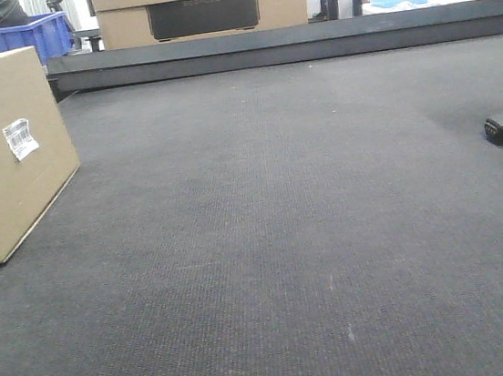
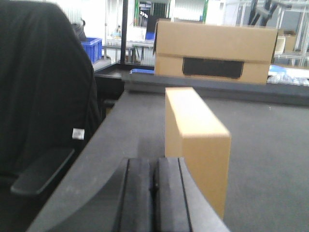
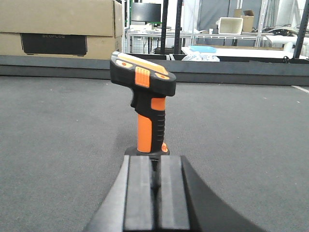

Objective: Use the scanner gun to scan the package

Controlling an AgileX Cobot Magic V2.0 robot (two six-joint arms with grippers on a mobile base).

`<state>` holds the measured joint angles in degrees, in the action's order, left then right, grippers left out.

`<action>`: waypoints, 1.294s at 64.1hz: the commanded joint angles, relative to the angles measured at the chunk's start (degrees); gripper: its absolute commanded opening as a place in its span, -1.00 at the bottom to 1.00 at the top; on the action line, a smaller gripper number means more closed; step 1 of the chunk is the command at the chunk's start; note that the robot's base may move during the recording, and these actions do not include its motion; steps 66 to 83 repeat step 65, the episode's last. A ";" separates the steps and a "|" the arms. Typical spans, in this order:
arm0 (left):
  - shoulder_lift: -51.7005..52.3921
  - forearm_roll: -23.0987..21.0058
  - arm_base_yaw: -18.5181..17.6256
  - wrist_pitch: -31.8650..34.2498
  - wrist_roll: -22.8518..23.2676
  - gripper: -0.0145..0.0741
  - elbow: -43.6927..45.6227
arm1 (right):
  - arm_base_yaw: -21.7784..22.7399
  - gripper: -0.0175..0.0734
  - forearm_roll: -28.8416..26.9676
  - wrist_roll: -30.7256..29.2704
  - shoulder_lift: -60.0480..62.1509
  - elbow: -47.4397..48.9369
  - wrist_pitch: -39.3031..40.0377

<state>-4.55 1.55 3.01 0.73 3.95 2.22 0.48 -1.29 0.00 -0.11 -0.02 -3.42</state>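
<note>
Both tools, left tool (image 2: pixel 153 193) and right tool (image 3: pixel 155 193), are pressed together, empty; box (image 1: pixel 4 150) and scanner (image 3: pixel 145 104) stand on the tabletop (image 1: pixel 276 240).

Package (image 1: pixel 4 154): plain brown box, white barcode label, standing at mat's left edge.
Scanner gun (image 3: pixel 144 104): black-orange, upright on its base, far right.

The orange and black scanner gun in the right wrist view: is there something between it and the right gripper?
Nothing visible. The orange and black scanner gun stands upright on the dark grey mat, directly ahead of the closed right gripper, with only bare mat between them.
</note>
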 commanded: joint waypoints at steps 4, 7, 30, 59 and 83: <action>4.42 -0.48 -1.24 1.92 -0.47 -0.92 -2.22 | 0.19 -0.97 -0.14 0.00 0.11 0.02 1.10; 4.55 -0.29 -1.40 -0.25 -0.47 -0.92 -2.22 | 0.19 -0.97 -0.14 0.00 0.11 0.02 1.10; 4.55 -0.29 -1.54 0.37 -0.47 -0.92 -2.22 | 0.19 -0.97 -0.14 0.00 0.11 0.02 1.02; 4.55 -0.29 -1.54 0.37 -0.47 -0.92 -2.22 | 0.19 -0.97 -0.14 0.00 0.11 0.02 1.02; 4.55 -0.29 -1.54 0.37 -0.47 -0.92 -2.22 | 0.19 -0.97 -0.14 0.00 0.11 0.02 1.02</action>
